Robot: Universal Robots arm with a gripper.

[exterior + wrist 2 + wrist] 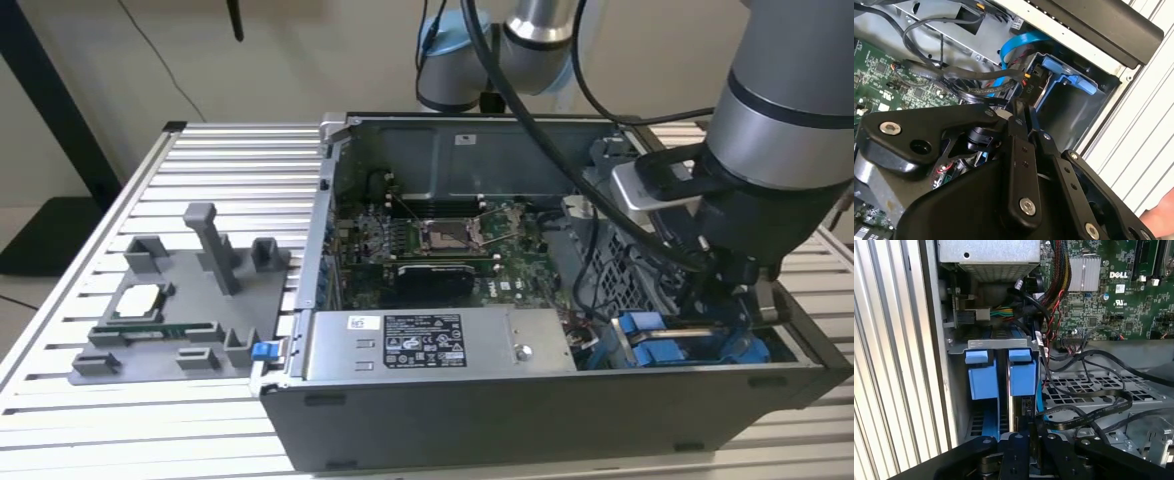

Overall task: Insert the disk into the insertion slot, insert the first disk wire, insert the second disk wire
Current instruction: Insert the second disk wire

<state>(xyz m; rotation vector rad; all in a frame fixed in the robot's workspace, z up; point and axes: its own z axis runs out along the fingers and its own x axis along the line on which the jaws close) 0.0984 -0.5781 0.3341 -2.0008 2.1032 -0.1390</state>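
The disk (1021,377), clipped in its bright blue frame, stands inside the insertion slot (999,344), a grey metal cage at the case's corner. A second blue frame (981,380) stands beside it. In the exterior view the blue frames (641,338) show at the case's near right corner, with my gripper (758,305) lowered just above them. In the second wrist view my gripper (1021,109) is shut on the end of a flat black disk wire (979,91), right at the disk's blue frame (1066,75). The same wire (1084,414) curves over the perforated cage.
The open computer case (561,420) lies on a slatted metal table (240,150). A grey power-supply box (441,342) sits beside the drive bay, with the green motherboard (441,240) behind it. Loose black cables (924,30) and a blue ribbon cable (1019,41) crowd the corner. A grey fixture (187,300) stands at the exterior view's left.
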